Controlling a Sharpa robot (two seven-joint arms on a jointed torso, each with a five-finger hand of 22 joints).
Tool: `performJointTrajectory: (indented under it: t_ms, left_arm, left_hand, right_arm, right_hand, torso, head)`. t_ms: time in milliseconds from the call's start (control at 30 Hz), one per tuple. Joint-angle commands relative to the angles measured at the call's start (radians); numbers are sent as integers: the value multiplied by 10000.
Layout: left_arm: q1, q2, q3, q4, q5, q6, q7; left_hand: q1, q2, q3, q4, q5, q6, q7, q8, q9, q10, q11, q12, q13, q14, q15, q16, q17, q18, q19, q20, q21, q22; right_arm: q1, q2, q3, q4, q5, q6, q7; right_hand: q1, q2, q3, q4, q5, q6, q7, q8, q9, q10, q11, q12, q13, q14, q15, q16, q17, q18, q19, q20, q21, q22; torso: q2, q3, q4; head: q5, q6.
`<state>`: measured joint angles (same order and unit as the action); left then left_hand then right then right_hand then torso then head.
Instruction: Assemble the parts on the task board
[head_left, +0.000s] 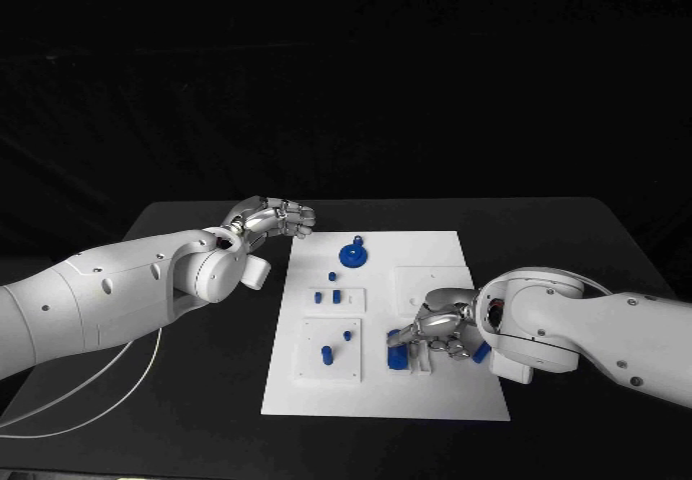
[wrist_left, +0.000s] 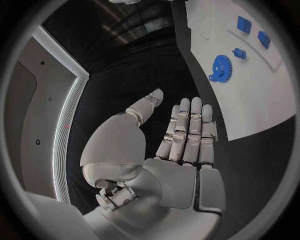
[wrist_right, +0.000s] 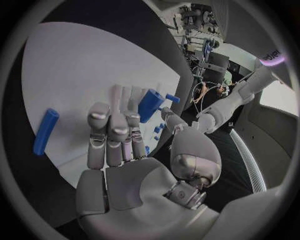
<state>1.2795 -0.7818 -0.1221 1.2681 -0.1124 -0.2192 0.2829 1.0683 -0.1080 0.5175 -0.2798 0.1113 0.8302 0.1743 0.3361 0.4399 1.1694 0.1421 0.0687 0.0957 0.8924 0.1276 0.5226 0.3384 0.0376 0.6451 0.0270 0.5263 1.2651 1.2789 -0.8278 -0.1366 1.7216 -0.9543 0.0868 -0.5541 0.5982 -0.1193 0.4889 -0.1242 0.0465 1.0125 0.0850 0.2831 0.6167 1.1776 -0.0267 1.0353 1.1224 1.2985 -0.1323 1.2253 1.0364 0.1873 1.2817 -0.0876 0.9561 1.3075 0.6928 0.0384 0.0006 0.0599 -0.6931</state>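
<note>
Parts (head_left: 395, 350) look like small, light, rigid, smooth plastic: pinch by opposite flat sides; right hand (head_left: 440, 330) curls over one, grasp unclear, left hand (head_left: 270, 216) holds nothing, fingers together.

My silver right hand (head_left: 440, 332) covers part of the small blue block (head_left: 397, 350) near the near right corner of the white task board (head_left: 433, 400), so I cannot tell whether my fingers hold it. The small blue pegs (head_left: 327, 296) are tiny, but I can make out their shapes.
</note>
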Motion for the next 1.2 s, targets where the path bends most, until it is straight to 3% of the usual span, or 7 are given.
performJointTrajectory:
  t_ms: [33, 300, 400, 633, 733, 900, 1200]
  left_arm:
    - [4, 3, 6, 30, -62, 155, 34]
    - [4, 5, 6, 30, -109, 160, 34]
    - [4, 0, 6, 22, -109, 153, 36]
    - [4, 4, 6, 16, -109, 162, 34]
    - [4, 7, 6, 9, -109, 163, 21]
    - [4, 9, 6, 14, -109, 176, 5]
    - [4, 0, 6, 15, -109, 190, -1]
  left_hand:
    - [-82, 9, -44, 7, -52, -75, 11, 36, -11, -84, -13, -5, -17, -13, 51, -59, 15, 158, 15, 50, -46, 12]
    - [-88, 6, -44, 9, -54, -79, 12, 35, -12, -90, -11, -6, -19, -15, 53, -67, 23, 158, 15, 51, -51, 16]
    - [-89, 7, -44, 10, -54, -80, 13, 35, -13, -91, -11, -6, -20, -16, 53, -70, 26, 158, 15, 51, -52, 17]
    - [-92, 6, -44, 11, -54, -81, 13, 35, -13, -93, -10, -5, -21, -15, 53, -74, 32, 159, 15, 51, -55, 20]
    - [-94, 7, -44, 12, -55, -82, 14, 35, -14, -94, -10, -5, -22, -16, 53, -77, 35, 159, 15, 52, -57, 21]
    - [-161, 27, -54, 59, -57, -86, 17, 37, -17, -101, -6, -2, -25, -14, 57, -98, 61, 157, 19, 57, -70, 33]
    - [-200, 39, -55, 87, -56, -92, 19, 38, -20, -108, -4, -1, -29, -12, 58, -114, 83, 158, 21, 58, -81, 43]
  right_arm:
    - [-61, 10, -67, -48, -118, 43, -73]
    - [-70, -45, -80, -20, -277, -34, 59]
    - [-71, -93, -80, 25, -324, 168, 311]
    - [-78, -184, -80, 95, -307, 582, 580]
    - [-80, -237, -80, 60, -301, 638, 600]
    - [-82, -267, -80, 47, -300, 642, 597]
    - [-94, -241, -80, 34, -295, 752, 536]
  right_hand:
    - [-88, 140, -319, -255, 21, -63, -11, -86, 18, -51, -32, -48, 18, -37, -32, -57, 19, 745, -65, -42, -50, 87]
    - [-145, 320, -697, -790, 30, -43, -26, -127, 32, -34, -34, -87, 47, -17, -42, -88, 39, 745, -68, -73, -84, 57]
    - [-85, 348, -728, -949, 33, -35, -27, -138, 34, -25, -36, -95, 55, -11, -43, -98, 43, 745, -60, -80, -88, 50]
    - [550, 200, -715, -1653, 35, -14, -22, -164, 42, 2, -29, -112, 81, 15, -37, -127, 50, 745, -23, -75, -88, 36]
    - [888, 44, -753, -1668, 32, -9, -7, -180, 46, 5, -13, -132, 87, 27, -19, -148, 49, 745, -16, -37, -96, 26]
    - [796, -139, -1042, -1658, 28, 3, -4, -195, 50, 7, -9, -153, 92, 25, -13, -164, 55, 745, -33, 7, -116, 15]
    - [843, -45, -1221, -1671, 30, 16, -16, -208, 55, 16, -23, -171, 99, 25, -26, -175, 65, 745, -40, 0, -134, 5]
  torso:
    - [0, -2, -2]
    - [2, 5, 1]
    - [0, 7, -1]
    - [3, 13, -2]
    - [0, 9, -5]
    - [1, 1, -3]
    - [2, -2, 5]
  head:
    - [8, -5]
    - [31, -22]
    - [20, -11]
    - [22, -21]
    - [27, -36]
    - [22, -34]
    - [14, -36]
